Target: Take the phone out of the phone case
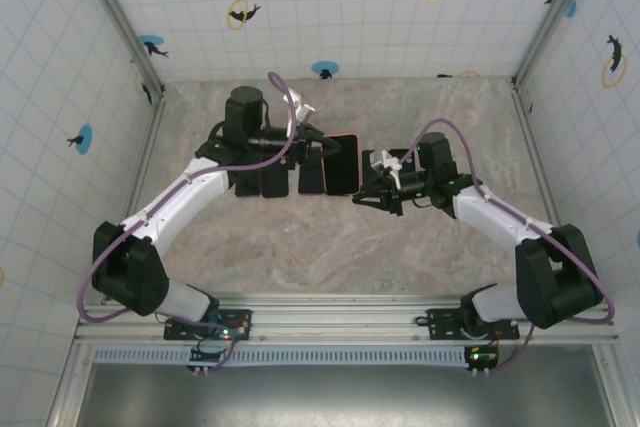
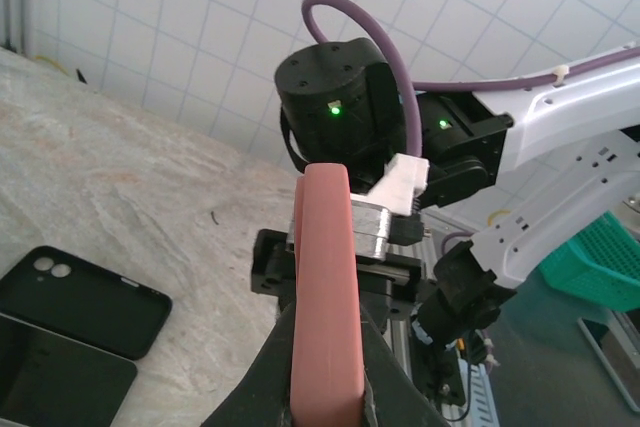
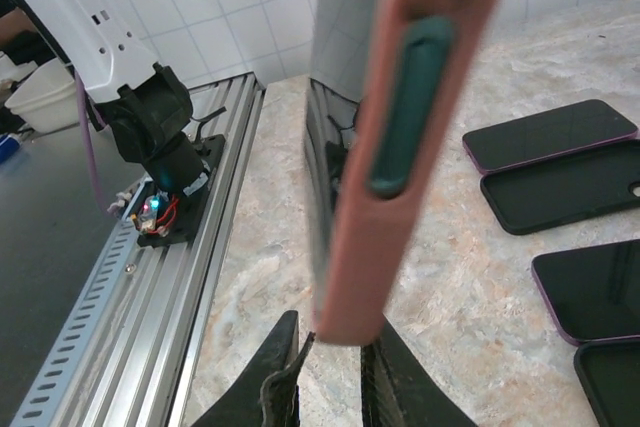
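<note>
Saw the pink phone case (image 2: 325,277) held up off the worktop (image 1: 300,247), a little above the middle of the top view. Saw its thin pink side turned to the left wrist camera, running up the middle of that frame. Found the phone (image 3: 322,177) inside the case, its dark glass face showing along the left of the pink rim in the right wrist view. Spotted a long teal button (image 3: 410,97) set in the pink side, near the top middle of that frame.

Found the left gripper (image 2: 325,392) at the bottom middle of the left wrist view, jaws clenched on the pink phone case, with a dark finger (image 2: 262,387) on each flat side. In the top view, saw it meet the case from the left.

Found the right gripper (image 3: 330,377) at the bottom middle of the right wrist view, with the low end of the case right at its tips. Saw the jaws close in on both sides of that end. Could not tell whether they pinched it or only sat beside it. In the top view, saw this gripper just right of the case.

Saw a black case (image 2: 85,297) with round camera holes lying flat at the lower left of the left wrist view. Saw a purple-rimmed phone (image 3: 550,135) lying flat at the right of the right wrist view.
</note>
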{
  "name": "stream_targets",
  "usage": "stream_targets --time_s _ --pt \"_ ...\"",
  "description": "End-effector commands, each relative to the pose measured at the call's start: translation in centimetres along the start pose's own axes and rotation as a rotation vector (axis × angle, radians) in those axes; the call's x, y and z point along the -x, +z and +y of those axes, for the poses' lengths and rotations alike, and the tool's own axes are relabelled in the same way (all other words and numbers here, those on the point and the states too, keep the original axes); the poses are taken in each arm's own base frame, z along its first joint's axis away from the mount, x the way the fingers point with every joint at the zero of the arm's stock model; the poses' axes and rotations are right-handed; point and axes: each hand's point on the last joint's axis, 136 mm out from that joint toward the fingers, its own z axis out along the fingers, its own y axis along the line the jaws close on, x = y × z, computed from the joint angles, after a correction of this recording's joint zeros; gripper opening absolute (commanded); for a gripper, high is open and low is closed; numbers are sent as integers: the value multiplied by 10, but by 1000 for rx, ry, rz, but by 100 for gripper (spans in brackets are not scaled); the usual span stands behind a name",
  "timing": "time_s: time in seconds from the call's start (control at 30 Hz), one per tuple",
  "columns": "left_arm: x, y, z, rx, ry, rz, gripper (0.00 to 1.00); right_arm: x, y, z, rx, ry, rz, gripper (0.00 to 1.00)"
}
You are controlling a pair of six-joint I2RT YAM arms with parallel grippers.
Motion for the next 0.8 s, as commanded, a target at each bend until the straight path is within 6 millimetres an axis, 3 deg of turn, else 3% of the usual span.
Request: stream_targets --time_s 0.0,0.33,0.77 --pt "5 -4 -21 -77 48 -10 0 15 2 -5 -6 -46 1 20" --pt "5 -2 -20 -92 33 -11 0 18 2 4 30 -68 -9 16" --pt "-2 -5 -36 -172 -27 16 0 10 3 -9 -100 -184 115 10"
